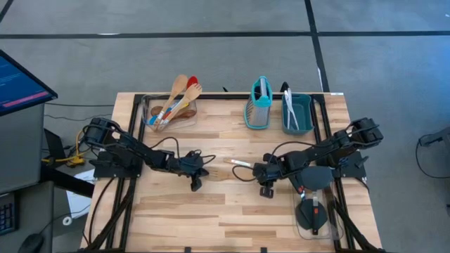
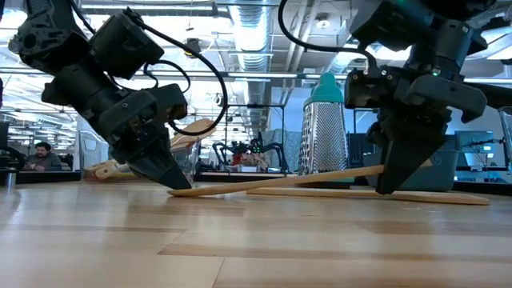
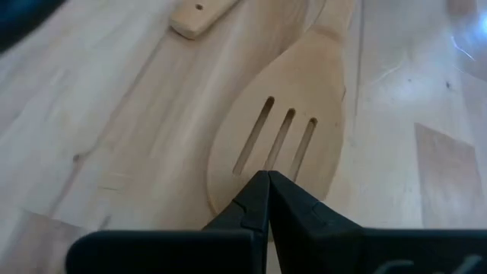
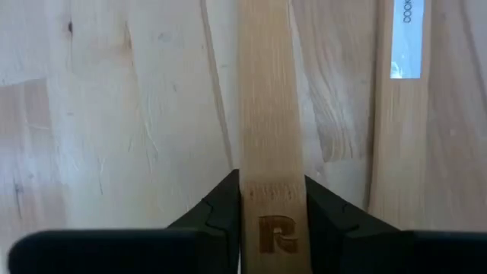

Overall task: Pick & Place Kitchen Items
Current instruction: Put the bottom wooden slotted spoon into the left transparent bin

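- fingers of the right gripper (image 4: 272, 209) sit on either side of a wooden handle (image 4: 268, 114), pads touching its edges; i'd say it is clamped, since the held end of that utensil is tipped up off the table in the low view.
- fingers of the left gripper (image 3: 268, 199) are pressed together with nothing between them, tips resting on the head of the slotted wooden spatula (image 3: 281, 148); my guess is it pins the head down so the other arm can lever the handle up.
- both grippers meet mid-table (image 1: 211, 211), the left arm reaching in from the left, the right arm from the right, because the spatula is there and is hard to grab with one arm.
- second wooden piece with a paper label (image 4: 405, 38) lies just beside the gripped handle, flat on the boards.
- far left, a clear container (image 1: 149, 111) already holds wooden spoons (image 1: 184, 90) and red, blue and yellow ones, leaning out.
- far right stands the teal grater (image 1: 259, 105), upright, beside a teal bin (image 1: 306, 112) with cutlery (image 1: 290, 107) in it.
- near right, another clear container (image 1: 336, 223) holds a black spatula (image 1: 315, 211).
- judging by this, most items look sorted and the spatula is still to go.
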You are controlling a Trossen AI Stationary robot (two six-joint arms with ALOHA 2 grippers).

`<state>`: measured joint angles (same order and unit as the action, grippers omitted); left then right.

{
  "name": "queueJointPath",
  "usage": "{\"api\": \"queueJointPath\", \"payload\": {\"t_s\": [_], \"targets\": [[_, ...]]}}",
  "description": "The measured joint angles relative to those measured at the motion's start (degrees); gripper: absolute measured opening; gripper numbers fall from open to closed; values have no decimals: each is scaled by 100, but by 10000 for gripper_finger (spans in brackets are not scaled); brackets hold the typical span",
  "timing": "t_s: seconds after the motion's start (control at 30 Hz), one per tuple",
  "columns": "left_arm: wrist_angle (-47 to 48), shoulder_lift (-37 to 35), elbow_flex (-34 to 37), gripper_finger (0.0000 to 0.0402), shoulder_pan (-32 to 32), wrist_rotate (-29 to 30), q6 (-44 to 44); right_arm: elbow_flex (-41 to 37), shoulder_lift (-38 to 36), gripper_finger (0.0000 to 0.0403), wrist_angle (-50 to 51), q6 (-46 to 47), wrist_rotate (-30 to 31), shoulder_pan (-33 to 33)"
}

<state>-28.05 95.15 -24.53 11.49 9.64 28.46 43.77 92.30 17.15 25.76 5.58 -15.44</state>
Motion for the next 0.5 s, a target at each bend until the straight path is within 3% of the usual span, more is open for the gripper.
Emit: {"api": "queueJointPath", "payload": {"t_s": [0.27, 0.5], "targets": [[-91, -244, 33, 3, 1, 92, -243, -2, -5, 87, 51, 137, 75, 11], [-241, -1721, 20, 3, 143, 59, -799, -2, -7, 82, 28, 127, 79, 9]]}}
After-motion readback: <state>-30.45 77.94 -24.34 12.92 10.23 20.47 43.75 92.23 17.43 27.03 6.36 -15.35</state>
